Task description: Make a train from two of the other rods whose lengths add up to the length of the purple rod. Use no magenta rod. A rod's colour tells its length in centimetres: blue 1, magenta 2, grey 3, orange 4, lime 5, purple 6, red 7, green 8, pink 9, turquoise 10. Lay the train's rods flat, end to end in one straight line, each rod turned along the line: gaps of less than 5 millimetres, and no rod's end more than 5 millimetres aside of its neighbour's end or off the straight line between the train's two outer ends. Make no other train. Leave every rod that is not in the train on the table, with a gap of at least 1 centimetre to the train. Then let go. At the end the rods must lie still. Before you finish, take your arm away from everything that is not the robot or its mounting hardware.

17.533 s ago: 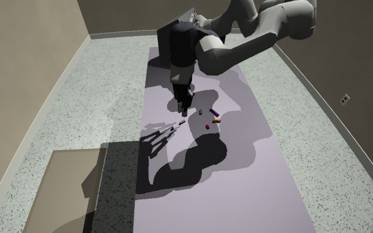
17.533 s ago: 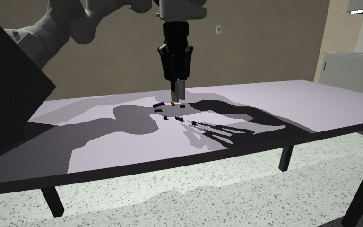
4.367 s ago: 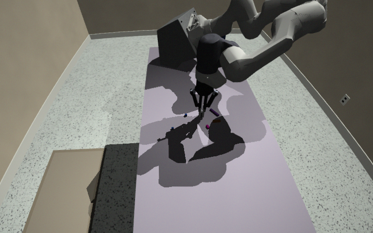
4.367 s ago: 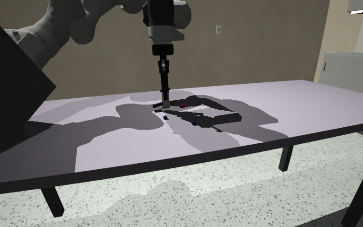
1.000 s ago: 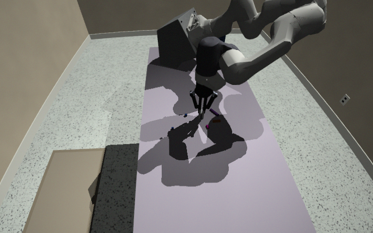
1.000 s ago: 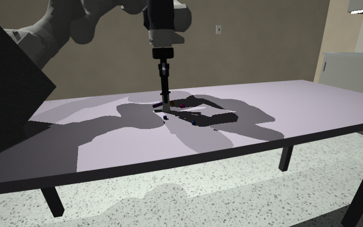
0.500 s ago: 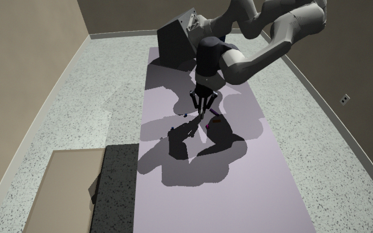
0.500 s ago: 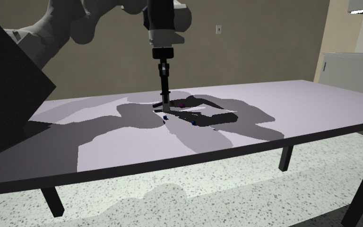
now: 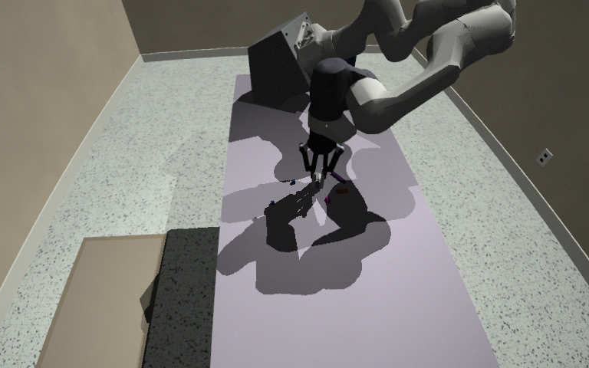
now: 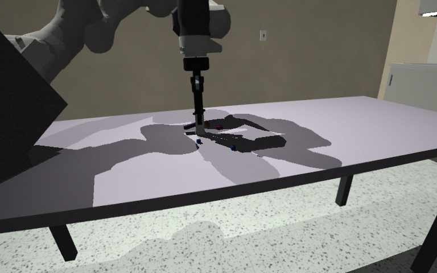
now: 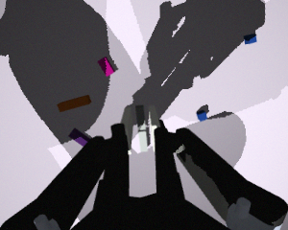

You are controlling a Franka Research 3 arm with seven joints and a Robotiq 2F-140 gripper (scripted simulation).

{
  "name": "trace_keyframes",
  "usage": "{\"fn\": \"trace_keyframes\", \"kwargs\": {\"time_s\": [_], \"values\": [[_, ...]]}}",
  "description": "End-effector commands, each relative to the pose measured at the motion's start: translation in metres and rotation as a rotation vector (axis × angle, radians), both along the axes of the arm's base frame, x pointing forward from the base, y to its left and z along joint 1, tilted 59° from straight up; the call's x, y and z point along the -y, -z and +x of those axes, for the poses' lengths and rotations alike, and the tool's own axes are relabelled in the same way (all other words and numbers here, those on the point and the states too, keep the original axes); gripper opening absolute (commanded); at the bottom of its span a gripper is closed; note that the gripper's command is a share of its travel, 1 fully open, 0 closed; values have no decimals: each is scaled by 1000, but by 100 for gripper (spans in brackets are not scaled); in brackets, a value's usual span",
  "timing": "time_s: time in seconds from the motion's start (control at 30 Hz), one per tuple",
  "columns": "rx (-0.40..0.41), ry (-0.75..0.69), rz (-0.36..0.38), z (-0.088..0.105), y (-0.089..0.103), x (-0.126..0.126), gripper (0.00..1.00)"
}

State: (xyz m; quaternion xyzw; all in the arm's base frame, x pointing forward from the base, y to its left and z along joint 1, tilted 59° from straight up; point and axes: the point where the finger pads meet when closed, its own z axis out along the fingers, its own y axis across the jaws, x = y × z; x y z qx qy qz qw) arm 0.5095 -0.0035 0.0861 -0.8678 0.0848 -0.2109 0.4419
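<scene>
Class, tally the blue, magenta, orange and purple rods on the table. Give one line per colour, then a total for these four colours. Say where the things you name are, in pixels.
Blue rods (image 9: 293, 182) (image 9: 272, 202) (image 10: 198, 141) (image 10: 233, 147) (image 11: 202, 116) (image 11: 251, 39): 2
Magenta rod (image 9: 327, 199) (image 10: 219, 127) (image 11: 107, 66): 1
Orange rod (image 9: 342, 191) (image 10: 207, 124) (image 11: 74, 103): 1
Purple rod (image 9: 339, 177) (image 10: 189, 125) (image 11: 79, 137): 1
Total: 5

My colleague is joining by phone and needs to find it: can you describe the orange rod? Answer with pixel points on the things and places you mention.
On the pale lilac tabletop (image 9: 357, 319) (image 10: 383, 121) (image 11: 278, 158), find the largest patch of dark shadow beside the black claw (image 9: 317, 183) (image 10: 199, 131) (image 11: 142, 122). The flat orange-brown rod (image 9: 342, 191) (image 10: 207, 124) (image 11: 74, 103) lies there. It's longer than the magenta block (image 9: 327, 199) (image 10: 219, 127) (image 11: 106, 66) and browner than the purple stick (image 9: 337, 176) (image 10: 189, 125) (image 11: 79, 137).
</scene>
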Motion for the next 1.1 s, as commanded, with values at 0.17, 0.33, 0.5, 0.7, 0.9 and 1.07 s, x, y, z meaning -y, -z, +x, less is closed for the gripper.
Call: {"fn": "trace_keyframes", "kwargs": {"time_s": [0.17, 0.33, 0.5, 0.7, 0.9, 1.07], "values": [[5, -1, -4, 1, 0, 0, 15], [5, -1, -4, -1, -2, 3, 15], [5, -1, -4, -5, -6, 9, 15], [5, -1, -4, -17, -21, 30, 15], [5, -1, -4, -31, -38, 53, 15], [5, -1, -4, -36, -43, 61, 15]]}}
